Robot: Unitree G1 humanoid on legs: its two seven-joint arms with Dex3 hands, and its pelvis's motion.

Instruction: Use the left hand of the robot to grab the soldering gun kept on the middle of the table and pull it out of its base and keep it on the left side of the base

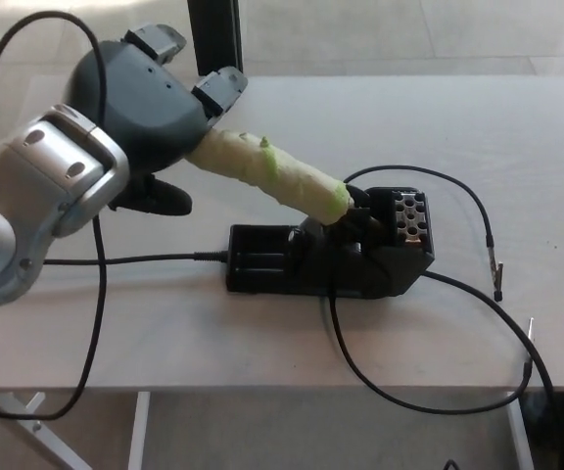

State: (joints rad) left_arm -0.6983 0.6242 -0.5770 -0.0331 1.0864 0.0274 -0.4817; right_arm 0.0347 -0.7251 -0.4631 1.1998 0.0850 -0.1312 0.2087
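While my left hand (150,108) sits in the upper left of the frame, its fingers are spread open at the upper end of the soldering gun (267,176), not gripping the handle, which is bound in pale green tape. From my palm the gun runs down and to the right toward the middle of the frame, so its long axis slants from upper left to lower right. Its lower end meets the black base (326,257) at frame centre, and I judge the tip is still seated in the holder, though the join itself is dark and hard to read. The pull therefore has to go back along that slant, up and toward the upper left, before I can lay the gun on the table (517,137) to the picture-left of the base. My right hand does not show, so the left is the only one near. A black cable (96,294) loops around my forearm at the left edge. No brand, label or writing is legible anywhere.
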